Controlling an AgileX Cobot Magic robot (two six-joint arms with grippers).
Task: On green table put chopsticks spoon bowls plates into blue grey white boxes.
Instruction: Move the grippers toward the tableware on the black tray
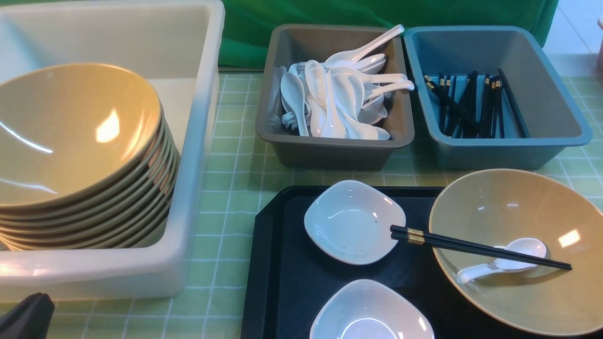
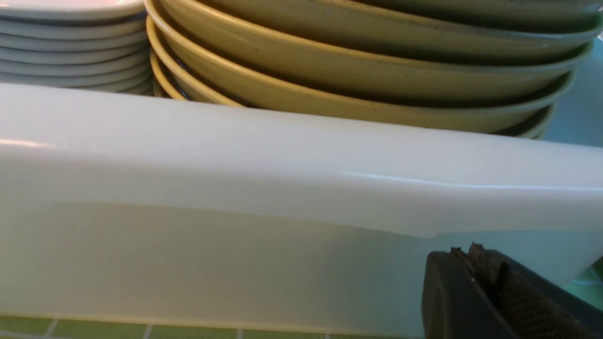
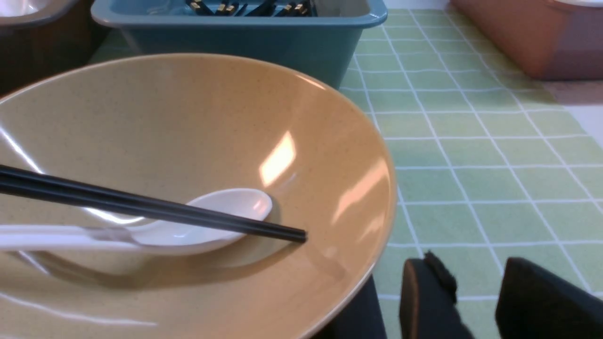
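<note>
Front view, left half: large white box [image 1: 202, 94] holding stacked bowls [image 1: 80, 141], tan inside and outside, stack leaning toward frame right. From the left wrist camera: stacked plates [image 2: 70, 47], white, just beside those bowls in the same box.

Upper centre: grey box [image 1: 330, 153], filled with a heap of white spoons [image 1: 330, 99], one handle poking over the far rim.

Upper right: blue box [image 1: 494, 150], touching or nearly touching the grey one, with boxed chopsticks [image 1: 471, 106] lying lengthwise on its floor.

Lower centre to right: black tray [image 1: 282, 263] on the green table [image 1: 235, 155]. On the tray:
- upper plate [image 1: 353, 221], white, empty
- lower plate [image 1: 370, 313], white, cut off by the bottom edge
- loose bowl [image 1: 513, 212] at lower right, upright

Chopsticks [image 1: 471, 247]: one pair, gold-banded ends at the right rim of the upper plate, shafts crossing the bowl rim, tips inside the bowl over the spoon [image 1: 504, 263]. Spoon lying in the bowl, scoop toward frame right.

Left gripper [image 2: 471, 254]: fingers pressed together, nothing between them; low, just outside the white box wall.

Right gripper [image 3: 476, 278]: fingers apart, bare table showing in the gap, nothing held; just beside the loose bowl's rim. Not seen in front view.

Right wrist camera only: reddish tub [image 3: 527, 37] on the table, well apart from the bowl.
</note>
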